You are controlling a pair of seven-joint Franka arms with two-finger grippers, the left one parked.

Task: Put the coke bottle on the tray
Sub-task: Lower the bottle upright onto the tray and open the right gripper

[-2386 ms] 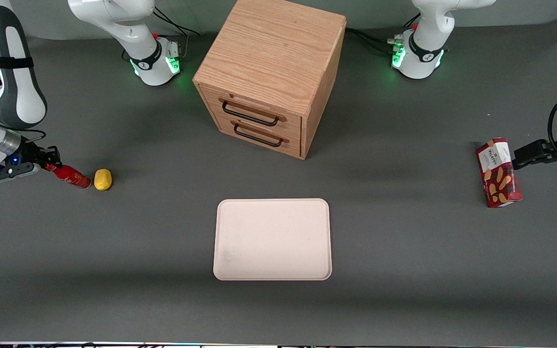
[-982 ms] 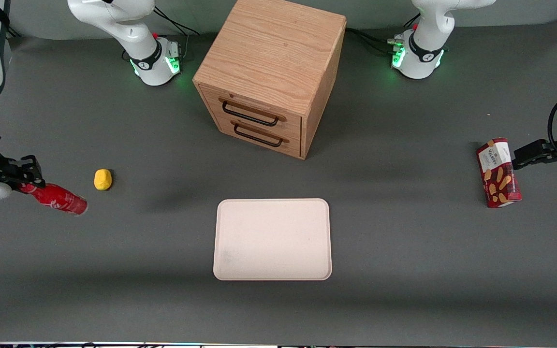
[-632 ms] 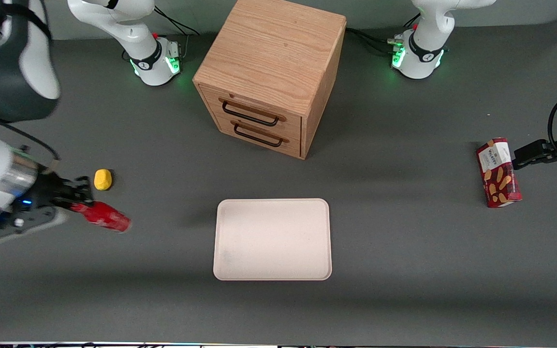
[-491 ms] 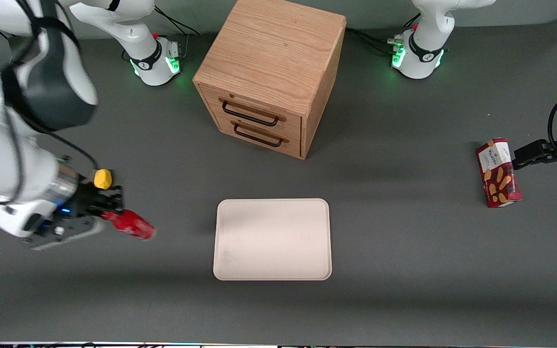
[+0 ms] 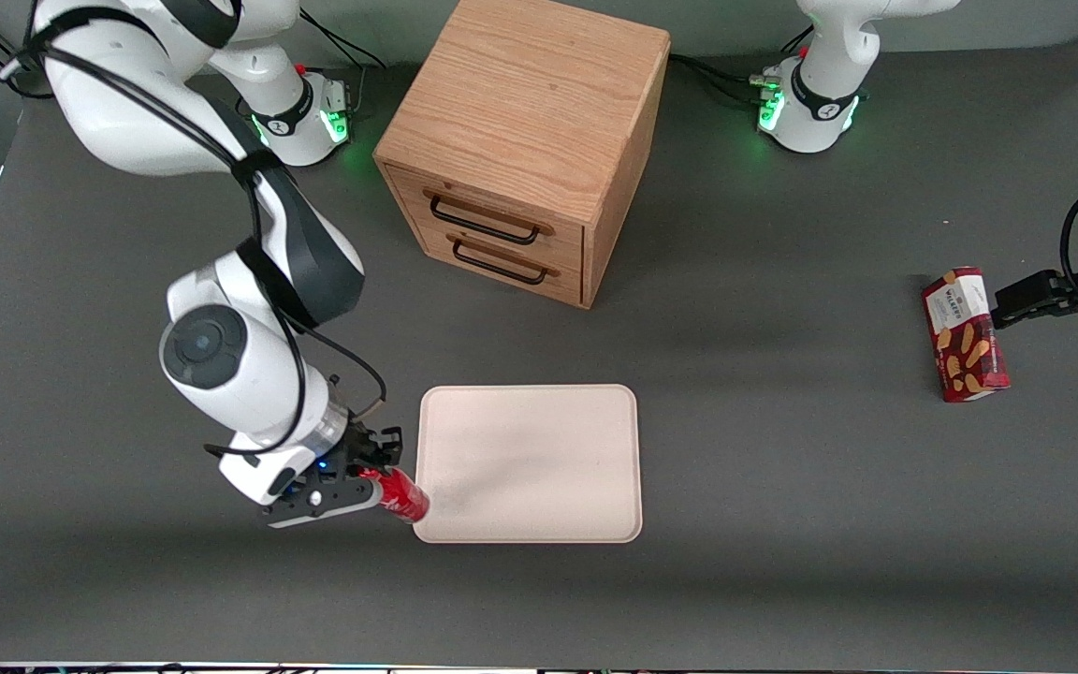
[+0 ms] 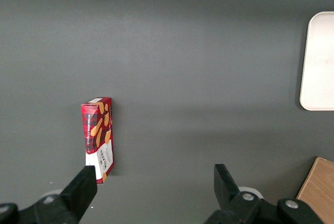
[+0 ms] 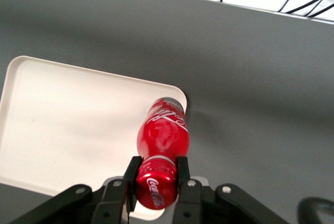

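A: Where is the right arm's black two-finger gripper [image 5: 378,466] at this moment?

B: It hangs above the dark grey table [image 5: 782,524], just beside the corner of the tray that is nearest to the front camera on the working arm's end. Its 2 fingers [image 7: 131,171] are pressed together on the cap end of the small slim red coke bottle with the red cap and white script [image 5: 400,494].

A: So the bottle is in the air?

B: Yes, it is carried by the neck and it is tilted, with its base pointing away from the gripper. In the right wrist view the coke bottle [image 7: 162,143] has its base over the rounded corner of the flat pale cream-pink rectangular tray with a low rim [image 7: 62,114]. In the front view the base overlaps the edge of the tray [image 5: 530,459]. I cannot tell if the bottle touches the tray.

A: What else is on the table?

B: A light wooden cabinet with 2 drawers and dark handles [image 5: 520,150] stands farther from the front camera than the tray. A red snack box with pictures of biscuits [image 5: 964,334] lies toward the parked arm's end of the table, well apart from the tray. The left wrist view shows the same snack box [image 6: 98,139] and 1 edge of the tray [image 6: 318,62].
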